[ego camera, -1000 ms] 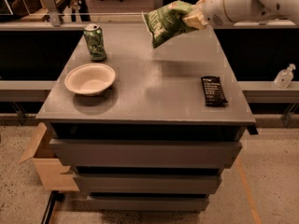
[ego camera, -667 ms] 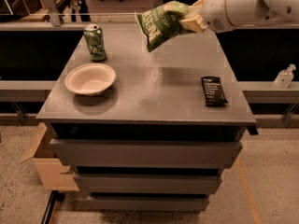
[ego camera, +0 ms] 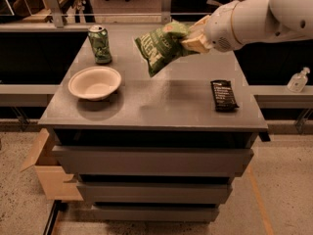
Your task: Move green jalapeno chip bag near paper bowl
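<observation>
Gray table top point(ego camera: 161, 106), drawers below. White arm point(ego camera: 264, 13) at 2 o'clock. Up in air over table back: green jalapeno chip bag point(ego camera: 159, 50), top end pinched tight by gripper point(ego camera: 190, 38). Bag hangs from gripper toward 8 o'clock, long side running 2 to 8. On table, 8 o'clock from bag, well apart: paper bowl point(ego camera: 95, 84). Guess: carry bag that way, then down. Behind bowl: green can point(ego camera: 100, 44).

table point(ego camera: 161, 109) | paper bowl point(ego camera: 94, 82), green can point(ego camera: 100, 44), probably snack bar point(ego camera: 223, 95) | gripper point(ego camera: 193, 37) above

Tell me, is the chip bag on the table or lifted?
Lifted: the green jalapeno chip bag hangs tilted above the table, gripped at its right end by the claw.
</observation>
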Controlling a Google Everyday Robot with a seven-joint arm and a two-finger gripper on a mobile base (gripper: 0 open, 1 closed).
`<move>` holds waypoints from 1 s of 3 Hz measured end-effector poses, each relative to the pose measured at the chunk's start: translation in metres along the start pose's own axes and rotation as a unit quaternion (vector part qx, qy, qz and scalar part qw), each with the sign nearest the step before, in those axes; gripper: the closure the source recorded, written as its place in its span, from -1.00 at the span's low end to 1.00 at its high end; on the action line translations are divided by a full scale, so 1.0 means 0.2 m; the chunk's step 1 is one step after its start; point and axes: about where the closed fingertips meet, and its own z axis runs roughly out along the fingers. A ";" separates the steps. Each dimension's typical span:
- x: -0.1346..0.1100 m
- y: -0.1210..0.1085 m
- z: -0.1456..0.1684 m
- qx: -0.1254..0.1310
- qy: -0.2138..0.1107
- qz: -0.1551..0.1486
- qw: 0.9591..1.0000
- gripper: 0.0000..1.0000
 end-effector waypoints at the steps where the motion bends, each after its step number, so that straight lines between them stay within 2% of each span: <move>1: 0.06 0.08 0.03 -0.019 0.014 0.010 1.000 1.00; 2: 0.12 0.15 0.08 -0.037 0.036 0.017 0.999 1.00; 3: 0.12 0.22 0.15 -0.052 0.040 0.016 0.998 1.00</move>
